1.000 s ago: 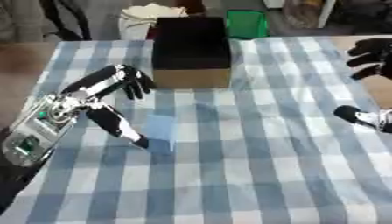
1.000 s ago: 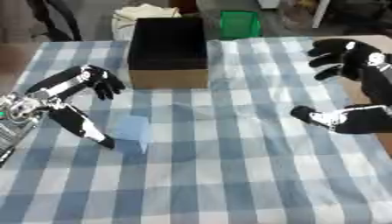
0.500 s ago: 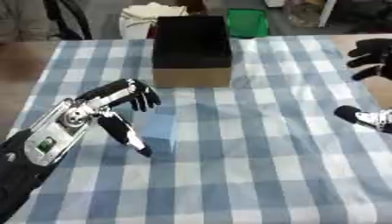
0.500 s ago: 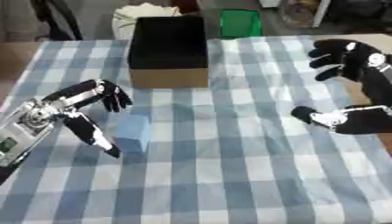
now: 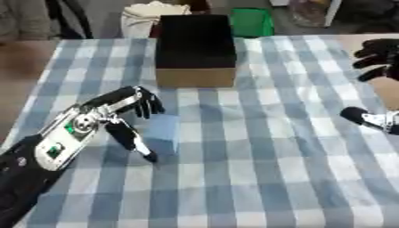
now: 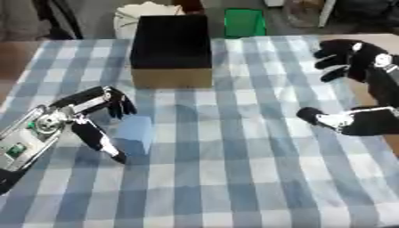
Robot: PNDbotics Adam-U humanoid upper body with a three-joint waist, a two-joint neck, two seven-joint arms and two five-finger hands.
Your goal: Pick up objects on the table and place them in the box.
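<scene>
A light blue block (image 5: 161,132) lies on the blue-and-white checked tablecloth (image 5: 265,160), left of the middle. My left hand (image 5: 109,116) is beside it on its left, open: the fingers (image 5: 145,104) arch over the block's far left corner and the thumb (image 5: 133,143) stretches along its near left side. I cannot tell whether they touch it. The box (image 5: 195,77), cardboard outside and black inside, stands open at the far middle of the table. My right hand (image 6: 360,60) hovers open at the right edge, fingers spread and nothing in it.
Behind the box a green container (image 5: 251,21) and a white bag (image 5: 150,13) sit past the table's far edge. The cloth's left edge runs along bare brown table top.
My left hand has moved down, up against the blue block. The right hand has stayed where it was.
</scene>
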